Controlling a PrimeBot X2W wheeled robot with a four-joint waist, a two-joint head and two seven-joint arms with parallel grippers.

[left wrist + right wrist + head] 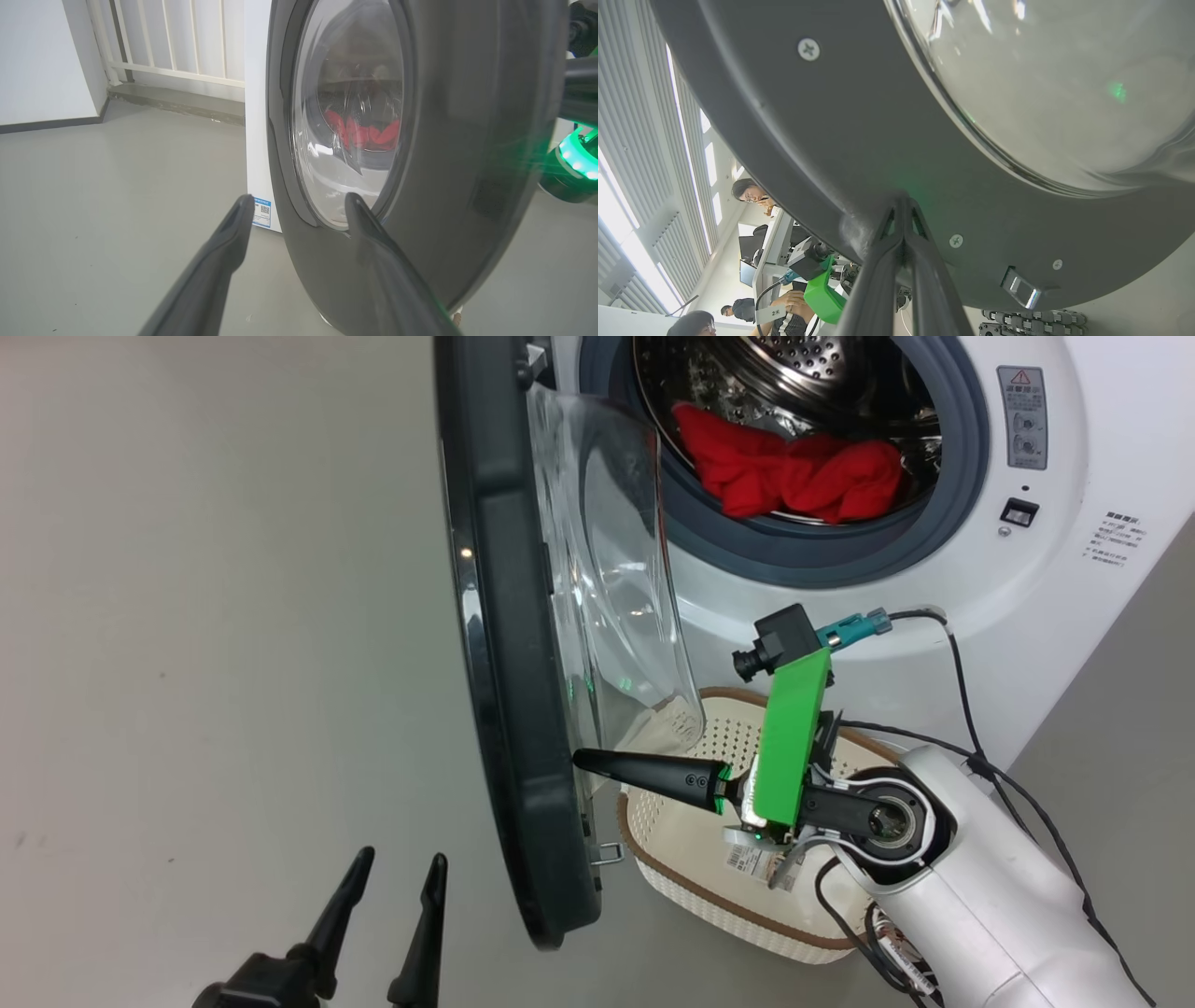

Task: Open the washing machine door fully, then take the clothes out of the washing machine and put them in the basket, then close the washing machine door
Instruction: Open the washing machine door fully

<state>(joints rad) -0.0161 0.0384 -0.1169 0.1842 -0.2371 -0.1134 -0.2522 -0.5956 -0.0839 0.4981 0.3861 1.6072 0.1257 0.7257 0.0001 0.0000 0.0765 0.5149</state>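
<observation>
The washing machine (pixel 1074 569) stands at the upper right with its door (pixel 509 709) swung out, edge-on to me, its clear glass bowl (pixel 607 569) facing the drum. The red clothes (pixel 794 467) lie in the steel drum and also show through the door glass as clothes (pixel 364 133). The cream basket (pixel 695 891) sits on the floor below the opening, partly under my right arm. My right gripper (pixel 581 761) is shut, empty, its tips (pixel 902 201) pressed against the door's inner black rim. My left gripper (pixel 401 861) stands open just outside the door, its fingers (pixel 243 210) near the outer face.
Bare grey floor spreads left of the door. A white railing (pixel 187 46) and wall stand behind the machine's side, which carries a blue sticker (pixel 261 212). Black cables (pixel 971 709) trail from my right arm. A door latch (pixel 1020 289) sits near my right fingertips. People (pixel 749 191) sit behind.
</observation>
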